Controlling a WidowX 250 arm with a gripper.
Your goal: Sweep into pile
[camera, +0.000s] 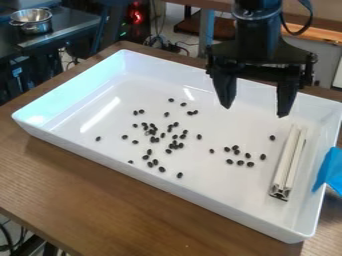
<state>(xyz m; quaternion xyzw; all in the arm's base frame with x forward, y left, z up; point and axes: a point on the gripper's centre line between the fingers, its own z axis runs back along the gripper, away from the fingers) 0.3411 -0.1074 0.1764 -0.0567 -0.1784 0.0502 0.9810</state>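
My black gripper (256,107) hangs open over the back right part of the white tray (220,190), its two fingers apart with nothing between them. Dark beans (153,131) lie scattered on the tray floor, most of them left of centre, and a smaller group (240,155) sits farther right. A pale bar with a slotted metal end (288,162) lies lengthwise near the tray's right wall, in front of the gripper and slightly right of it.
Raised walls surround the tray, which rests on a brown wooden table (100,195). Blue tape or cloth (330,172) hangs over the right wall. A metal bowl (31,20) stands on a separate counter at the back left.
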